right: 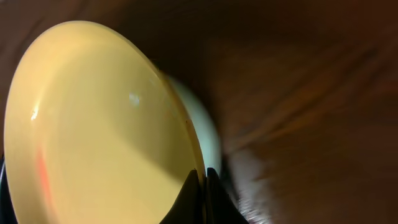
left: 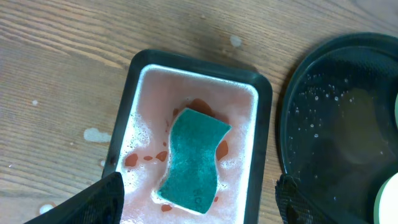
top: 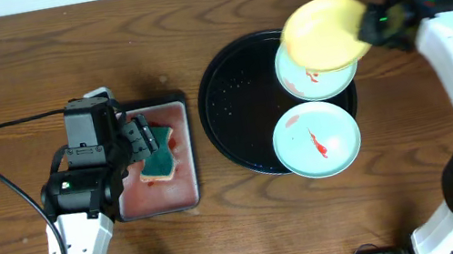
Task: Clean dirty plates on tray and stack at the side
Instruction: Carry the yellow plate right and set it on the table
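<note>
A smooth pale yellow plate (top: 324,32) is clamped by its rim in the right gripper (right: 203,186), above the far edge of the glossy black tray (top: 222,109). The left gripper (top: 141,139) is spread open over a wavy green sponge (left: 193,162).

**Overhead view.** The pale yellow round plastic plate (top: 324,33) hides the 1 o'clock part of one pale mint-white round plastic plate (top: 321,77). The left gripper (top: 144,139) covers the 10 o'clock corner of the green wavy-edged sponge (top: 160,162).

**Left wrist view.** The large round glossy black tray (left: 339,118) is cut by the 3 o'clock edge. The small rectangular black-rimmed tray (left: 186,62) is cut by the 6 o'clock edge. A mint-white sliver shows at 4 o'clock; which plate it belongs to cannot be told.

**Right wrist view.** The yellow plate runs off at 6 o'clock. Behind it only a mint-white crescent shows. The brown wooden table (right: 311,124) is blurred at 3 o'clock. Only the tips of the right gripper (right: 202,186) show.
</note>
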You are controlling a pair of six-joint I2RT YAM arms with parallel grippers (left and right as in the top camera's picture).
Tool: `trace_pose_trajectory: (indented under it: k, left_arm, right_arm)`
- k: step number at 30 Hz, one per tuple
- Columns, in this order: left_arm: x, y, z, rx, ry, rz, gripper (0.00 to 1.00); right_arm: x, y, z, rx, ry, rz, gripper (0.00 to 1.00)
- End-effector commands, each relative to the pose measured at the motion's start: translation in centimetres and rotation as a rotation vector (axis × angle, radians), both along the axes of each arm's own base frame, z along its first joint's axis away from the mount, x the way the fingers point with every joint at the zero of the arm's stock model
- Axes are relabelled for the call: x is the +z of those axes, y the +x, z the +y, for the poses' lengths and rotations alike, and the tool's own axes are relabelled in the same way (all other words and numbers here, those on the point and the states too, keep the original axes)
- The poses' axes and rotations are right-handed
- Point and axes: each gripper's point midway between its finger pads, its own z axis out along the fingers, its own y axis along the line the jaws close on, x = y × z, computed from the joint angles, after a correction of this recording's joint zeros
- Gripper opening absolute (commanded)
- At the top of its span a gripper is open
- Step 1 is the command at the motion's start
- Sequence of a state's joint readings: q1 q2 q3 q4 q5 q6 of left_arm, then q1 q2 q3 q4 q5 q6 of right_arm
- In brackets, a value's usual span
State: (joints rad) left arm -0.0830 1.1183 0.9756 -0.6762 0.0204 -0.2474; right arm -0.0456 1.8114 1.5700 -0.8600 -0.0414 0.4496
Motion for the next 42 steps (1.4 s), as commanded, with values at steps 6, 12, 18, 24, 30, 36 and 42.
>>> trace_pose_trajectory:
  k: [6,12,18,24,30,36,42]
  left_arm:
    - [0.3,0.1,0.0,-0.001,0.002,-0.007,0.78]
    - [0.3,0.1,0.0,-0.001,0.002,-0.007,0.78]
    - [0.3,0.1,0.0,-0.001,0.002,-0.007,0.79]
    - [0.3,0.1,0.0,-0.001,0.002,-0.008,0.78]
    - [0.3,0.1,0.0,-0.001,0.002,-0.007,0.79]
    - [0.3,0.1,0.0,-0.001,0.002,-0.007,0.79]
    - [0.3,0.1,0.0,-0.001,0.002,-0.007,0.79]
  right_arm:
    - [-3.5,-3.2,-10.8,-0.311,0.07,0.039,0.01]
    - [-5.0,-5.6,-16.6,-0.457,0.072,0.032,0.01]
    - [-4.8,-8.0,-22.2,-0.591,0.066,0.002,0.01]
    - [-5.3,-9.1,-24.3,-0.615,0.089,-0.027,0.01]
    - [-6.8,-7.7,-22.5,-0.559,0.097,-0.06,0.01]
    - [-8.4,-6.7,-21.6,-0.535,0.041,-0.073,0.01]
    - [-9.1,-6.9,-21.8,-0.542,0.027,-0.071,0.06]
